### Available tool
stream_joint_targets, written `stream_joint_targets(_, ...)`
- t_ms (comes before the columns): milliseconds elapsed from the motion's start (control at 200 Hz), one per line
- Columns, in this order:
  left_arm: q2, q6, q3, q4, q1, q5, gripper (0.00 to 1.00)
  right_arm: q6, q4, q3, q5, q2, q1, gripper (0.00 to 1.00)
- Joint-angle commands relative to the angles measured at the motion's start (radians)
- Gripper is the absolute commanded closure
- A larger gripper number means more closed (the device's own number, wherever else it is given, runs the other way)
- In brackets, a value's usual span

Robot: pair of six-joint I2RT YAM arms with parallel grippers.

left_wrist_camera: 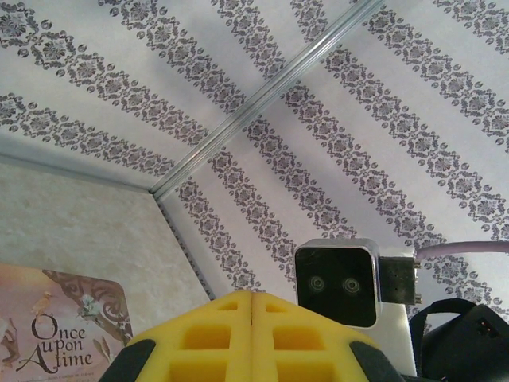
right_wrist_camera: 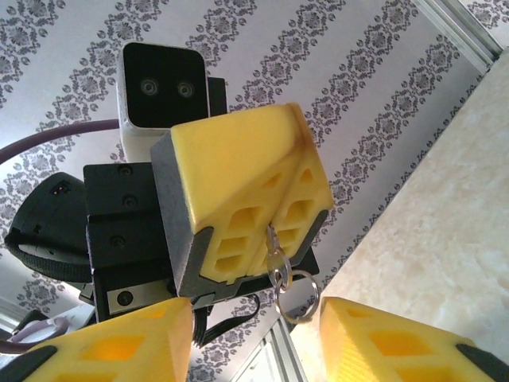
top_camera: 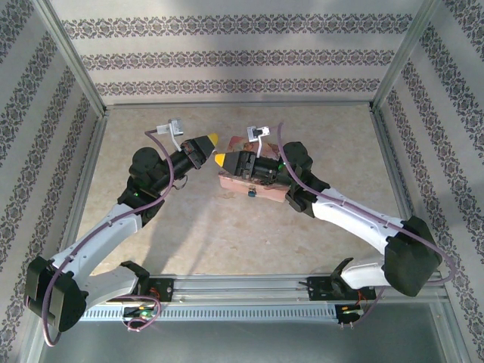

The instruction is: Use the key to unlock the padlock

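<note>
My left gripper [top_camera: 209,141] is raised over the middle of the table, and its yellow fingers [left_wrist_camera: 252,298] are pressed together. In the right wrist view the left gripper [right_wrist_camera: 290,187] is shut on the key [right_wrist_camera: 274,247]. The silvery key sticks out of the seam, and a key ring [right_wrist_camera: 298,296] hangs from it. My right gripper [top_camera: 219,160] faces it tip to tip, open [right_wrist_camera: 254,338], with the ring just above the gap. The padlock [top_camera: 250,195], a tiny dark blue thing, lies at the front edge of the pink box [top_camera: 257,189].
The pink illustrated box [left_wrist_camera: 64,330] lies flat under the right arm. Patterned walls with metal frame posts [top_camera: 72,60] close in the table on three sides. A metal rail [top_camera: 242,291] runs along the near edge between the arm bases.
</note>
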Motion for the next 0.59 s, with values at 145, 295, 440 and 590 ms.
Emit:
stream_joint_targets(145, 0.006, 0.014, -0.011, 0.056, -0.015, 0.006, 1.00, 0.020, 0.054, 0.042, -0.005, 0.028, 0.013, 0.64)
stream_joint_targets(295, 0.007, 0.010, -0.018, 0.073, -0.016, 0.007, 1.00, 0.023, 0.055, 0.049, -0.004, 0.036, 0.013, 0.70)
stream_joint_targets(440, 0.007, 0.009, -0.024, 0.074, -0.016, 0.004, 1.00, 0.024, 0.056, 0.052, -0.004, 0.040, 0.013, 0.76)
stream_joint_targets(590, 0.007, 0.008, -0.026, 0.079, -0.016, 0.001, 1.00, 0.026, 0.057, 0.051, -0.007, 0.044, 0.013, 0.86)
